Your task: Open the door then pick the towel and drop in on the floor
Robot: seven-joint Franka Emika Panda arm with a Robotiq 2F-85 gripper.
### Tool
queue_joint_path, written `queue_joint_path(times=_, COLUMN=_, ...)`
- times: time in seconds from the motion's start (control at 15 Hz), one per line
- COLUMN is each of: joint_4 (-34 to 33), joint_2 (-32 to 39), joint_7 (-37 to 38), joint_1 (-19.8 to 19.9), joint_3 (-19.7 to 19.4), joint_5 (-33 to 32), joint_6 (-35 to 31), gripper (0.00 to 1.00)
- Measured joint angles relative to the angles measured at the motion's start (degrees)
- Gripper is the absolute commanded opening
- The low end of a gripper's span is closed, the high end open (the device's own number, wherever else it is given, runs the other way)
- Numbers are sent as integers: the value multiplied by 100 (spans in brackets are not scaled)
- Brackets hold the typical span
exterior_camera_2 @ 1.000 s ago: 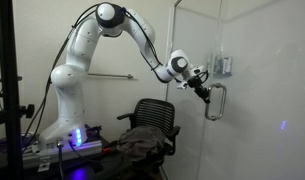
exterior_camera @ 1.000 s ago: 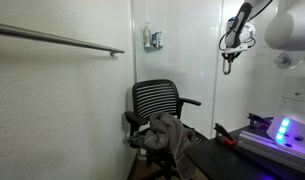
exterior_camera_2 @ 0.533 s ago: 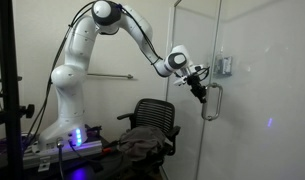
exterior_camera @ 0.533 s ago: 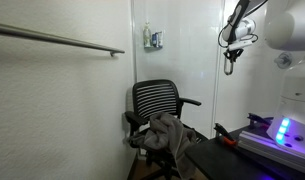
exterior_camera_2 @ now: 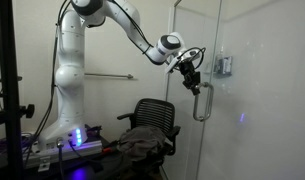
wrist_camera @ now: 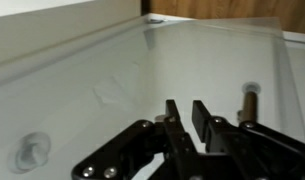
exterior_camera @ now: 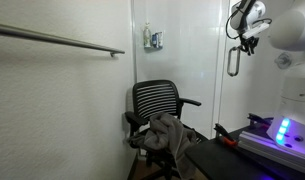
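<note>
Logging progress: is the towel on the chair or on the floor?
On the chair. In both exterior views the towel lies crumpled on its seat.

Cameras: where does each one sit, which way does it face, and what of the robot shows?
Exterior view: faces the chair in its corner; tool at the door handle, upper right.
Exterior view: side-on to the door; whole arm and tool show.
Wrist view: looks along the door; only the tool's fingers show.
Shared: both exterior views show chair, towel, door handle.
</note>
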State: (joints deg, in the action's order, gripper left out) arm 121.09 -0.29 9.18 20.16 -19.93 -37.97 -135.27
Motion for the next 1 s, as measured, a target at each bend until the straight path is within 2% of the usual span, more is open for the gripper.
queue_joint_path(times=0.13, joint_4=8, joint_2=-523, joint_7=-211, joint_1=99, joint_3=-157, joint_5=-759, joint_6=641, gripper=6)
queue_joint_path(times=0.2, joint_4=13, joint_2=-749, joint_7=-337, joint_1=153, joint_3=-182, joint_5=-1103, joint_6=912, gripper=15)
queue_joint_path(times=0.27, joint_4=26, joint_2=-969, joint_7=-493, joint_1=204, joint_3=-197, joint_5=-1415, joint_6=1117, gripper=46)
queue_joint_path(times=0.33, joint_4=53, joint_2=-1175, joint_7=-664, joint_1=237, joint_3=-204, joint_5=-1659, joint_6=1245, gripper=18)
queue_joint_path(times=0.4, joint_4=64, joint_2=-1303, joint_7=-694, joint_1=246, joint_3=-216, joint_5=-1677, joint_6=1257, gripper=44)
queue_joint_path(times=0.53, joint_4=63, joint_2=-1340, joint_7=-683, joint_1=232, joint_3=-217, joint_5=-1673, joint_6=1256, gripper=56)
queue_joint_path(times=0.67, joint_4=65, joint_2=-1328, joint_7=-821, joint_1=197, joint_3=-244, joint_5=-1233, joint_6=1217, gripper=71)
queue_joint_path(times=0.93, joint_4=65, joint_2=-1159, joint_7=-1102, joint_1=105, joint_3=-396, joint_5=415, joint_6=854, gripper=98)
queue_joint_path(times=1.0, joint_4=66, joint_2=-1056, joint_7=-1119, joint_1=103, joint_3=-428, joint_5=837, joint_6=695, gripper=100)
